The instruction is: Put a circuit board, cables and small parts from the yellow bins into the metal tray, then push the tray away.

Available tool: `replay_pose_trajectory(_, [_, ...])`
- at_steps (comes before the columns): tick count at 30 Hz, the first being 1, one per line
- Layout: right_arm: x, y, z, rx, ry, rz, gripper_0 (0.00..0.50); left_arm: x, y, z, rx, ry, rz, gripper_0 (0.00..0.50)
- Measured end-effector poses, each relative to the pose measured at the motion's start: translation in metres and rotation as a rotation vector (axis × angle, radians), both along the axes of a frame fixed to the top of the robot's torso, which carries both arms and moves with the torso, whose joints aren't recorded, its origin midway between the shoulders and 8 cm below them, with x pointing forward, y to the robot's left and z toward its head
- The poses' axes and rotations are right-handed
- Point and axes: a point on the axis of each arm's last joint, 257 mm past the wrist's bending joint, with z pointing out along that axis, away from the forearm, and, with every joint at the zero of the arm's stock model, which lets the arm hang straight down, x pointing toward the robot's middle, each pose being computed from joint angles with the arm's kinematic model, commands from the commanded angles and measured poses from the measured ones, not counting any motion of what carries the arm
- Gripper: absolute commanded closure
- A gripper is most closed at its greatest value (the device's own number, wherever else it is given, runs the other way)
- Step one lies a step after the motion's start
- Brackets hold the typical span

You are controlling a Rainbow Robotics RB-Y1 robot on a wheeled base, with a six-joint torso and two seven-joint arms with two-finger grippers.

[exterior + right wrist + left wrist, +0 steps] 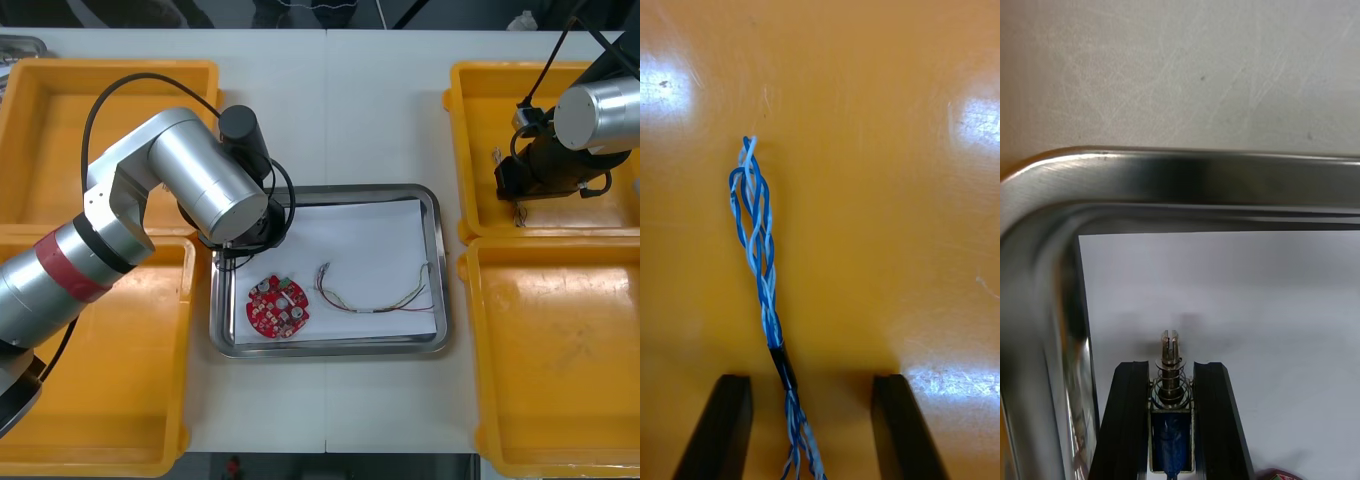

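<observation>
Nearest the robot, inside the metal tray (330,349), the round red circuit board (279,308) lies flat on the white lining. The red and yellow cable (375,300) sprawls in a loose curve beside it, apart from the board.

A little farther in, the left arm (190,175) hangs over the tray's far left corner. Its jaws are clamped on a small metal part (1171,375). This is a blue-bodied piece with a coiled spring and a slotted pin standing out past the tips, held just above the lining. It looks rigid, compact and light. The grip across its flat sides seems sound, though the spring end probably should not take any squeeze. Being hard and smooth, it may bounce or roll if let go from any height, so a low release suits it.

Farthest off, the right arm (595,115) reaches into the far right yellow bin (470,150). Its jaws stand open on either side of the twisted blue and white cable (756,225), which lies on the bin floor and is not yet gripped. The cable is limp and light, so it will droop and trail when lifted. Its black sleeve (784,366), lying between the jaws, is likely the firmest place to pinch. The loose strands beyond it would probably spread and slip.
</observation>
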Motion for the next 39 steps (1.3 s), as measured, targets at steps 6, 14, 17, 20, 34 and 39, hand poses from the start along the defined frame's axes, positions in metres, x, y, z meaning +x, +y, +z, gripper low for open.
replay_pose_trajectory(6, [0.0,0.001,-0.001,0.0,0.002,0.003,0.5,-0.002,0.001,-0.003,0.0,0.006,0.002,0.0])
replay_pose_trajectory(14, [0.0,0.002,-0.001,0.0,0.001,0.004,0.5,-0.002,0.001,-0.004,0.0,0.006,0.003,0.0])
replay_pose_trajectory(17, [-0.001,0.002,0.001,-0.005,0.003,0.008,0.5,-0.002,0.001,-0.004,0.0,0.006,0.003,0.0])
replay_pose_trajectory(20, [-0.009,0.002,0.006,-0.028,0.025,0.014,0.5,-0.002,0.001,-0.003,-0.001,0.005,0.001,0.0])
replay_pose_trajectory(34, [-0.03,-0.003,0.069,0.015,0.014,-0.011,0.5,-0.035,-0.014,0.041,0.005,0.006,-0.06,0.0])
replay_pose_trajectory(39, [-0.045,-0.002,0.079,-0.003,0.043,0.006,0.5,-0.041,-0.005,0.06,0.004,0.01,-0.039,0.0])
